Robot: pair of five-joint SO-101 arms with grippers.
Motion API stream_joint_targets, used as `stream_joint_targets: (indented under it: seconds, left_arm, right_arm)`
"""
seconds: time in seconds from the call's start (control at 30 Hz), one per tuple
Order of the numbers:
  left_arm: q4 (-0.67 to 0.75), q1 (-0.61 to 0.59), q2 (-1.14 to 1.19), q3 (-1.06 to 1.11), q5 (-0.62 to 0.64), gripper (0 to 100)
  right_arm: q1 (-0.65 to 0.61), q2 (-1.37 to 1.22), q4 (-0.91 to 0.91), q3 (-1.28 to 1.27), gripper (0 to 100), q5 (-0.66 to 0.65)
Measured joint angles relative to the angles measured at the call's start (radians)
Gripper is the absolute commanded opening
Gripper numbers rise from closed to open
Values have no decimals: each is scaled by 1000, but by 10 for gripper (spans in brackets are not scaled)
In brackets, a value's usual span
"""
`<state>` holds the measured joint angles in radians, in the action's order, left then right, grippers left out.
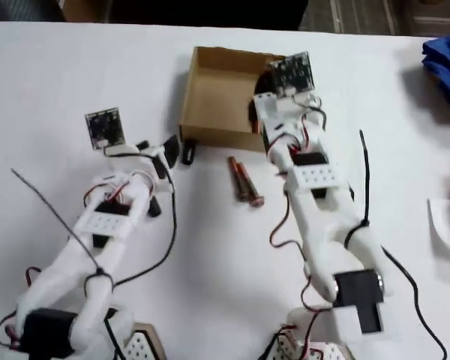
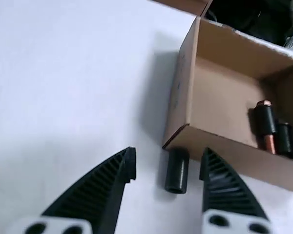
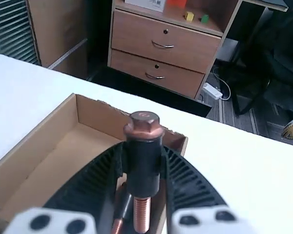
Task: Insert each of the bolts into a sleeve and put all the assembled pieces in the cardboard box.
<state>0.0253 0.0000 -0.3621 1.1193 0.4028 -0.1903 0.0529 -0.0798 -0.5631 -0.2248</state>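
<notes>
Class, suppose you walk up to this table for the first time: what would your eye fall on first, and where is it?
The right gripper is shut on an assembled bolt and sleeve, held upright above the open cardboard box. The left gripper is open at a lone black sleeve lying on the table by the box's corner. Two bare copper bolts lie side by side on it, a little off from the box.

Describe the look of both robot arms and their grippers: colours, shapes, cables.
The left arm and right arm have white shells, black motors, and black and red cables. The left gripper and right gripper have black, ribbed, pointed fingers on white mounts.
</notes>
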Motion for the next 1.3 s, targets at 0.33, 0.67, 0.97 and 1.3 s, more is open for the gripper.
stream_joint_targets:
  seconds: [0.33,0.67,0.97,1.3]
  left_arm:
    - [12,-3,48,-6,0,226]
    - [29,-92,48,-3,0,226]
    - [66,-92,48,-3,0,226]
    - [66,-91,48,-3,0,226]
  right_arm:
    - [-37,-287,95,338,20,150]
    - [-72,-644,362,770,20,166]
    - [-72,-760,681,1051,20,321]
    - [-72,-802,835,1091,20,327]
